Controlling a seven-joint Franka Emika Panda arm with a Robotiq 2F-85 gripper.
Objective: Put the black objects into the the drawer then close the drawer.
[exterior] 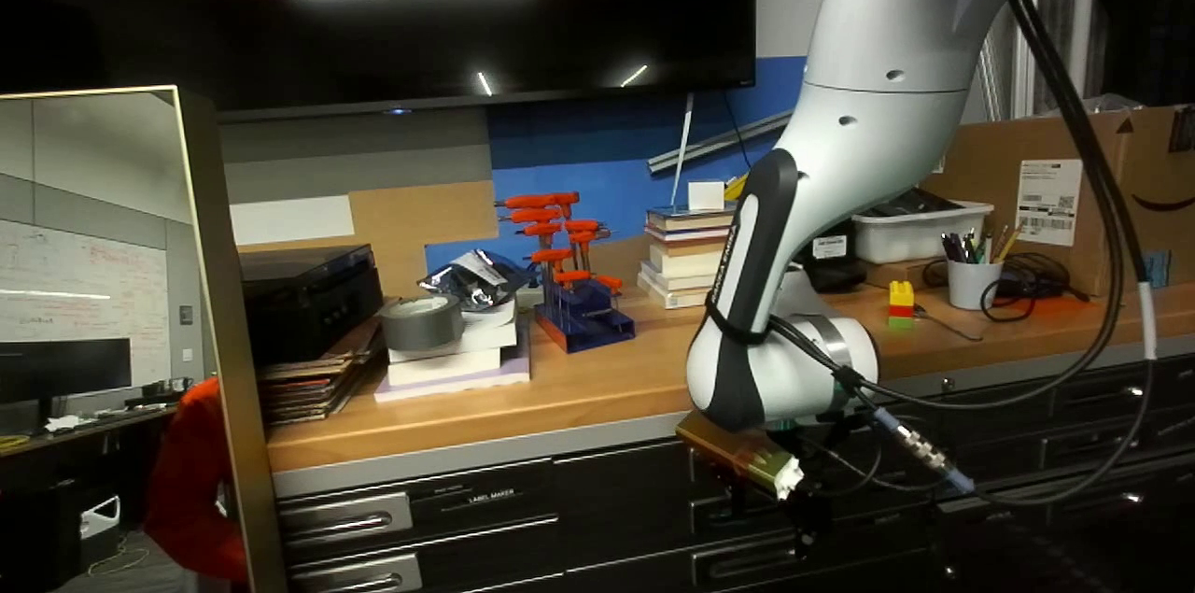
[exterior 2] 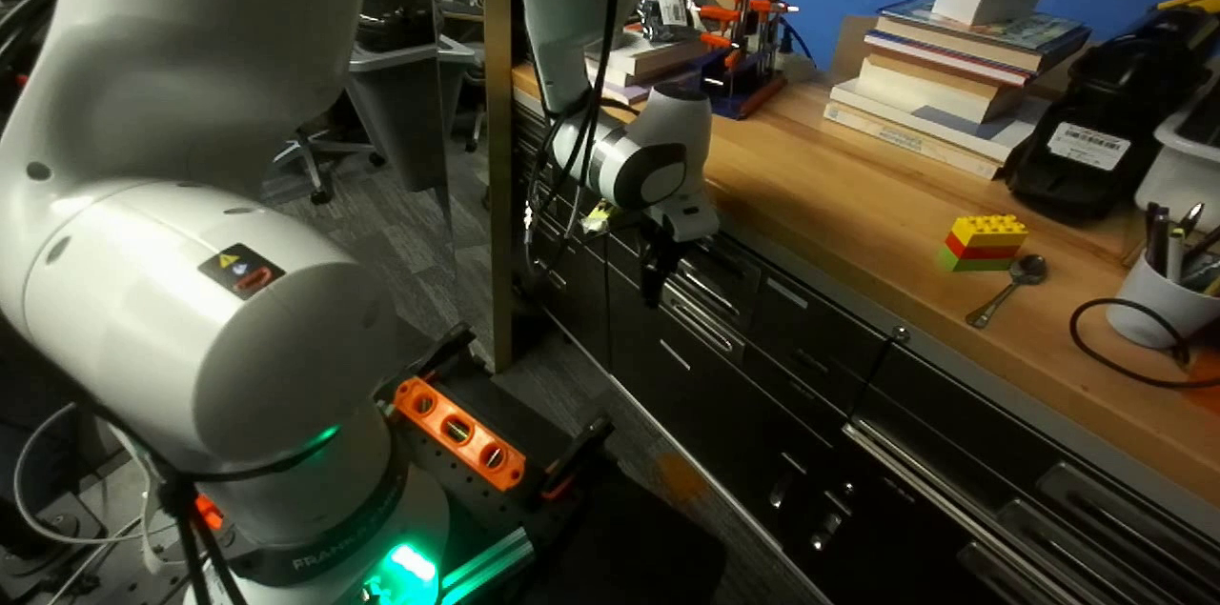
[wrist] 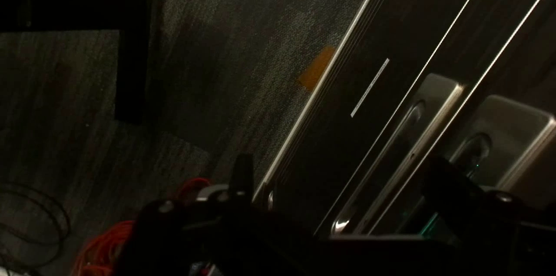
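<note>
Hanging beside the wooden worktop (exterior 2: pixel 810 191), above grey carpet (wrist: pixel 234 63), the claw (wrist: pixel 340 162) gapes wide.

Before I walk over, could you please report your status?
Pincer open, empty, in front of the cabinet. Black objects not identifiable. No obstruction visible between fingers.

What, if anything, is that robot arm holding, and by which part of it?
Nothing: in the wrist view its jaws stand wide apart, with the dark cabinet front showing between them and no object gripped.
</note>
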